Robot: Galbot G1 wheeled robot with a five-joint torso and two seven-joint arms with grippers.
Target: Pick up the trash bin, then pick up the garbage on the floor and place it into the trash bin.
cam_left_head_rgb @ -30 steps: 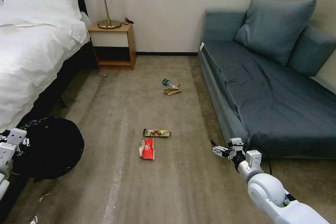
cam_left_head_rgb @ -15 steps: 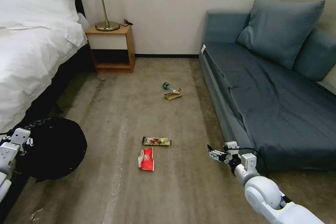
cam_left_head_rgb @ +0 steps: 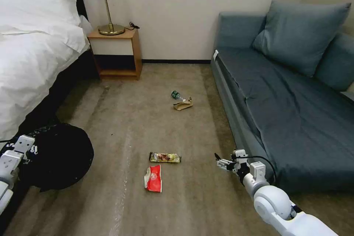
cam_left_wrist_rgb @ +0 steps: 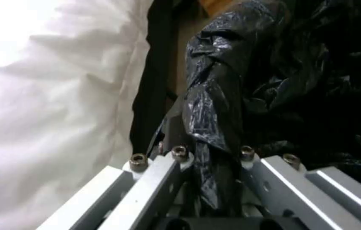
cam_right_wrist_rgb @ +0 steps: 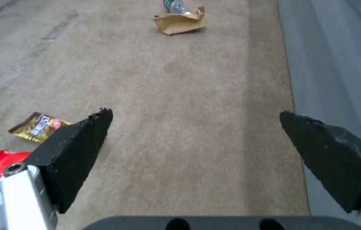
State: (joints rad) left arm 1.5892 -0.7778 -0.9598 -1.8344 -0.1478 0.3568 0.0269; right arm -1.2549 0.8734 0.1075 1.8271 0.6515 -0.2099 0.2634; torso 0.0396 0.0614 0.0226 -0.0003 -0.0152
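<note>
At about eight o'clock in your head view, your left gripper [cam_left_head_rgb: 27,143] was clamped on the rim of the trash bin [cam_left_head_rgb: 61,156], its fingers pinching a fold of the crinkled black bag [cam_left_wrist_rgb: 214,105] just beside the white bedding [cam_left_wrist_rgb: 52,95]. Your right gripper [cam_left_head_rgb: 218,162] hung low at five o'clock, close to the front edge of the grey sofa [cam_left_head_rgb: 287,118], with its two black fingertips [cam_right_wrist_rgb: 82,140] spread wide and nothing between them. You had all four pieces of garbage lying on the carpet [cam_left_head_rgb: 121,118]: the red-and-white wrapper [cam_left_head_rgb: 154,178] near six o'clock, the gold-brown snack wrapper [cam_left_head_rgb: 165,157] just beyond it and apart from it, and farther off toward twelve o'clock the crumpled brown paper [cam_left_head_rgb: 183,104] with the small green-labelled bottle [cam_left_head_rgb: 176,95] touching its far side. From your right wrist, the red wrapper and the gold one sat beside the left fingertip, the brown paper well ahead.
</note>
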